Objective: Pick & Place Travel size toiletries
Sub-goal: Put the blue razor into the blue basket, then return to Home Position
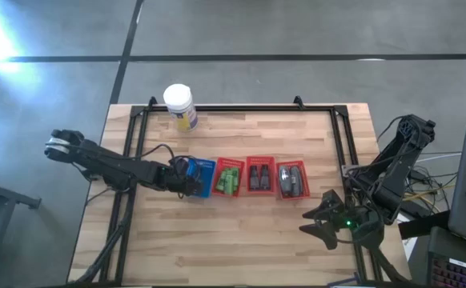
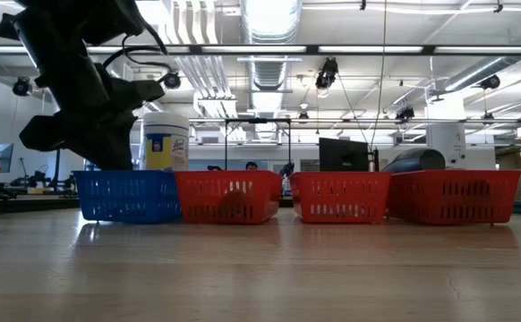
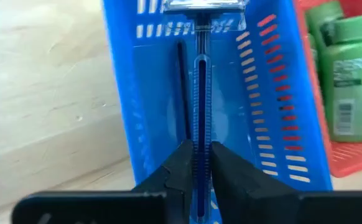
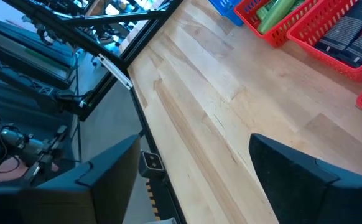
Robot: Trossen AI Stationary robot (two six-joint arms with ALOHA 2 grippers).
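My left gripper [image 3: 201, 171] is shut on a thin razor-like stick [image 3: 199, 81] with a blue handle and a silvery head, over the blue basket [image 1: 203, 178] at the left end of the basket row. Beside it, bright green bottles [image 3: 346, 68] lie in a red basket [image 1: 230, 178]. Dark-ended pieces [image 1: 259, 176] fill the second red basket, and grey tubes [image 1: 292, 179] fill the third. My right gripper [image 4: 199, 186] is open and hovers over bare wood near the table's right near corner, away from the baskets. My left gripper pinches the stick's blue handle [image 3: 200, 146] near its rear end between its two fingers [image 3: 180, 165]. The fingers lie along the stick, which points straight ahead over the blue basket's floor with its head [image 3: 199, 7] by the far wall. Whether the head touches the basket I cannot tell.
A big white jar with a yellow label [image 1: 178, 105] stands near the table's far edge, behind the blue basket. A black frame rail [image 1: 241, 109] runs around the table top. Bare wood [image 1: 241, 236] lies between the basket row and the near edge.
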